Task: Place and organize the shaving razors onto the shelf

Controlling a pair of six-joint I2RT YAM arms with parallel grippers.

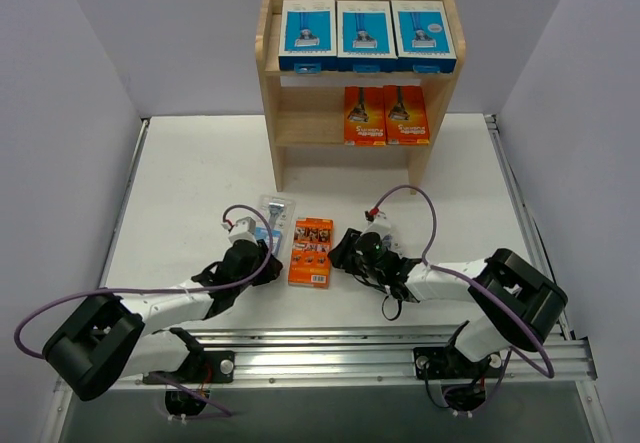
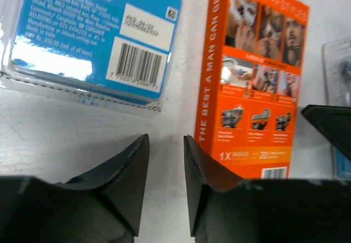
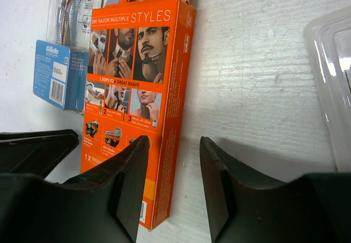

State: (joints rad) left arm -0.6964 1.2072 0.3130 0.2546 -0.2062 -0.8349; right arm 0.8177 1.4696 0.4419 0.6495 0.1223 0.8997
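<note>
An orange razor box [image 1: 311,251] lies flat on the table between my two grippers. My left gripper [image 1: 266,266] is open and empty just left of it; in the left wrist view [image 2: 165,140] bare table shows between the jaws and the box [image 2: 252,84] lies to their right. My right gripper [image 1: 344,250] is open at the box's right side; in its wrist view [image 3: 174,143] one finger [image 3: 129,182] hangs over the box [image 3: 137,78] and the other is over bare table. A clear blister card with a blue label [image 1: 277,213] lies beyond the left gripper. The wooden shelf [image 1: 275,83] stands at the back.
Three blue-and-white boxes [image 1: 365,33] stand on the shelf's top tier and two orange boxes [image 1: 385,115] on the middle tier. Another clear blister pack [image 3: 334,78] lies partly under the right wrist. A metal rail [image 1: 330,348] runs along the near edge.
</note>
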